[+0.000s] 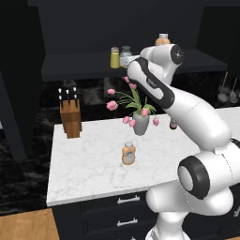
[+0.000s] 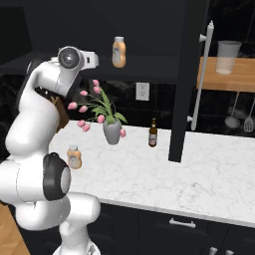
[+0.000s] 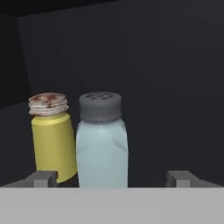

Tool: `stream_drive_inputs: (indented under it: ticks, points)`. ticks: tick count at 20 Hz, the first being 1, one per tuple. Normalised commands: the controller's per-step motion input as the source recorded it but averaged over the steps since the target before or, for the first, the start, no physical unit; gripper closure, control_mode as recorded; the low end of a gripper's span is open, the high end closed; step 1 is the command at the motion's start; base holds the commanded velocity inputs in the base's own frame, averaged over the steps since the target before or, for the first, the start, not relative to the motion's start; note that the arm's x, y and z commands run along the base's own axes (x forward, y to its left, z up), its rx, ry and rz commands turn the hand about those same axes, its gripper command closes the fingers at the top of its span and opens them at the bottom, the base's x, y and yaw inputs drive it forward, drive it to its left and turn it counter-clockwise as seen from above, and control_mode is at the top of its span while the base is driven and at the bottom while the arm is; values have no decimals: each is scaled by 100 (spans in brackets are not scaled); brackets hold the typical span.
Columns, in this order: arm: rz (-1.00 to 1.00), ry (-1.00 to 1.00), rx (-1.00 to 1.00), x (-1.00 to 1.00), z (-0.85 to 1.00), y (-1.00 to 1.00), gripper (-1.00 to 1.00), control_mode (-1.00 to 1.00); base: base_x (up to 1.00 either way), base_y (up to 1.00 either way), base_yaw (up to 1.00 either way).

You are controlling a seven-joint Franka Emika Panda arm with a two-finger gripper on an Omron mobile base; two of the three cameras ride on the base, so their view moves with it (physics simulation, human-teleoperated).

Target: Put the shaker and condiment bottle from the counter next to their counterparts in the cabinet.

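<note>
In the hand view the gripper (image 3: pixel 112 178) has its two grey finger tips spread wide, one on each side of the pale blue-grey shaker (image 3: pixel 102 142), neither touching it; the shaker stands upright on the dark shelf of the cabinet (image 1: pixel 84 70), just beside the yellow-green shaker (image 3: pixel 52 139), their sides nearly touching; in the left base view an orange bottle (image 1: pixel 162 40) stands on the same shelf, apart from the pair and partly behind the arm; the orange condiment bottle (image 1: pixel 128 153) stands upright on the marble counter (image 1: pixel 84 164), in front of the vase of pink tulips (image 1: pixel 140 123); a thin dark brown bottle (image 2: pixel 153 133) stands farther back.
</note>
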Motion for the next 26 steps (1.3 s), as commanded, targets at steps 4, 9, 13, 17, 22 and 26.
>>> stream_drive_inputs:
  ticks: [4,9,13,17,22,26]
  points:
    - [-4,0,5,-58,1,-13,-100,-100,0,0,0]
    - [-4,0,4,-54,10,-6,-100,-100,0,0,0]
    - [-2,0,5,-53,15,-4,-100,-100,0,0,0]
    - [0,0,4,-55,11,-5,-100,-100,0,0,0]
    - [0,0,1,-68,3,-8,-100,-100,0,0,0]
    - [0,0,2,-77,0,-9,-100,-100,0,0,0]
